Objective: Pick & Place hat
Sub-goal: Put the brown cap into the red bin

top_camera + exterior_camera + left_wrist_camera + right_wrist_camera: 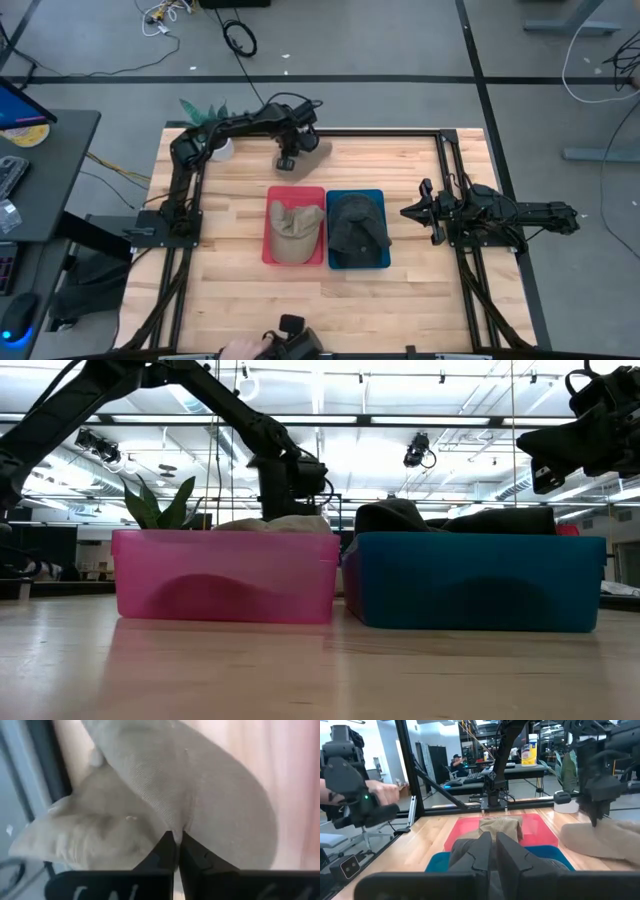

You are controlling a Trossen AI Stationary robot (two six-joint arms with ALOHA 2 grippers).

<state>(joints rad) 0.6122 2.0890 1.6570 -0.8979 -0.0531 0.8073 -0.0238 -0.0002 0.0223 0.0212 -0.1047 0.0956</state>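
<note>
A beige hat [312,152] lies on the table near its far edge, beyond the two bins. My left gripper [287,158] stands over it, pointing down, shut on its cloth; it also shows in the right wrist view [594,820]. A second beige hat [295,230] lies in the red bin [268,225]. A dark hat [357,228] lies in the blue bin [380,200]. My right gripper [408,212] is shut and empty, above the table to the right of the blue bin. My left gripper pinches a small pucker of the beige hat's cloth [183,826] between its two fingertips, where the brim meets the crown. The fingers come from above, pointing down. The hat rests on the table [600,842], spread out and slack.
A green plant [205,112] and a white cup [222,148] stand at the far left corner. Black rails [445,160] frame the table. A person's hand [240,348] with a controller shows at the near edge. Bare wood [230,290] lies in front of the bins.
</note>
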